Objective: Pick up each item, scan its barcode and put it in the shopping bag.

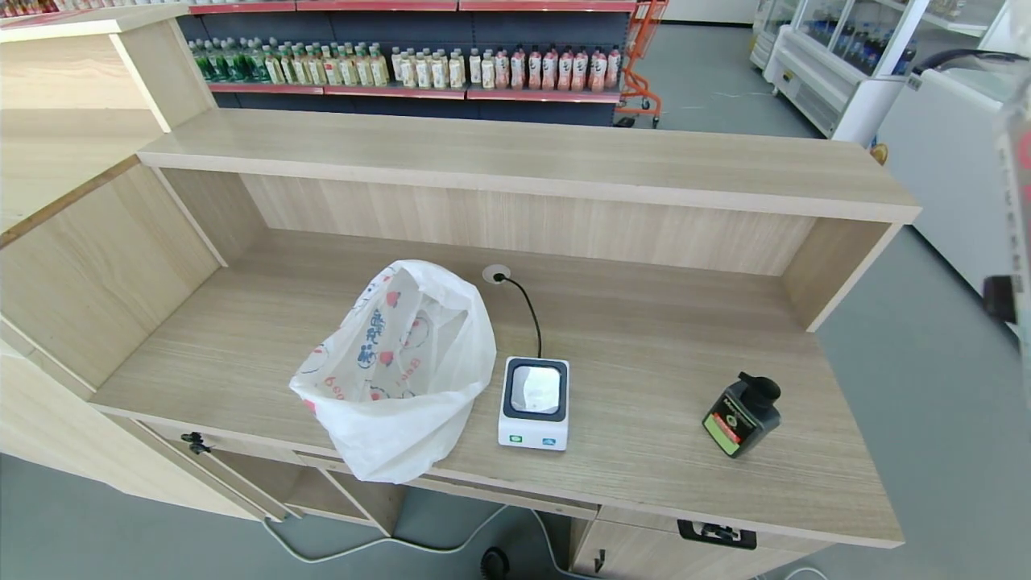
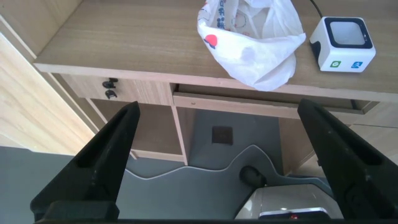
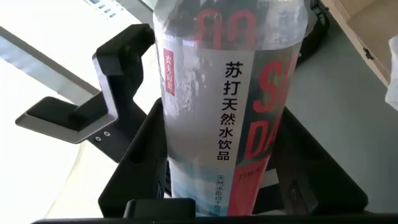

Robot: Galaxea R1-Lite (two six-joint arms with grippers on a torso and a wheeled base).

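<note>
A clear bottle [image 3: 230, 93] with a red and white label is held in my right gripper [image 3: 227, 118], whose fingers are shut on its sides. In the head view this bottle [image 1: 1016, 161] is raised off the counter's right end. A white shopping bag [image 1: 403, 362] stands open on the wooden counter [image 1: 644, 346], with the white barcode scanner [image 1: 534, 401] just to its right. A dark squat bottle [image 1: 743, 415] with a black cap sits near the counter's right front. My left gripper [image 2: 217, 162] hangs open below and in front of the counter edge, near the shopping bag [image 2: 252, 37] and the scanner [image 2: 343, 43].
The scanner's black cable [image 1: 527, 310] runs back to a hole in the counter. A raised shelf [image 1: 515, 161] borders the back and a side wall closes off the left end. Drawers and a handle [image 2: 111, 88] lie under the front edge. Bare counter lies between scanner and dark bottle.
</note>
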